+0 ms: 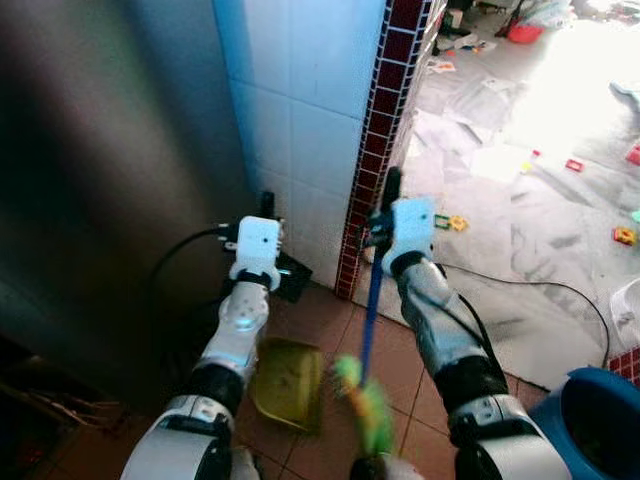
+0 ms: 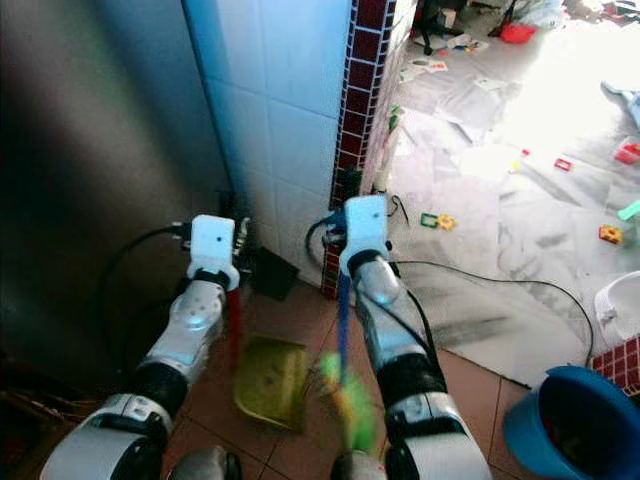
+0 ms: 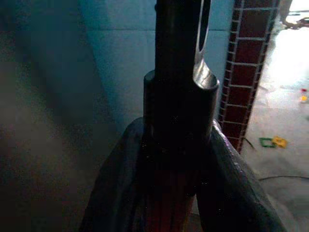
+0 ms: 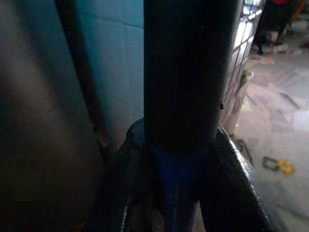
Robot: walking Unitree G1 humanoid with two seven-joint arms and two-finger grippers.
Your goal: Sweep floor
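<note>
Broom (image 1: 368, 330) sits gripped in the right tool (image 1: 385, 235); the left tool (image 1: 262, 262) grips the dustpan (image 1: 285, 385) handle. Toys (image 1: 455, 222) at 2 o'clock wait unswept.

Glossy tiled wall (image 1: 300, 110), matt plastic dustpan (image 1: 285, 385)

The right gripper (image 4: 178, 193) has its two black fingers (image 4: 231, 188) closed around the broom handle (image 4: 186, 72), a thick dark grip that turns blue where it passes between them. Behind it stands a pale blue tiled wall (image 4: 113, 63). Beyond the wall's corner a bright marble floor (image 4: 285, 130) carries a small green and yellow toy (image 4: 277, 165).
</note>
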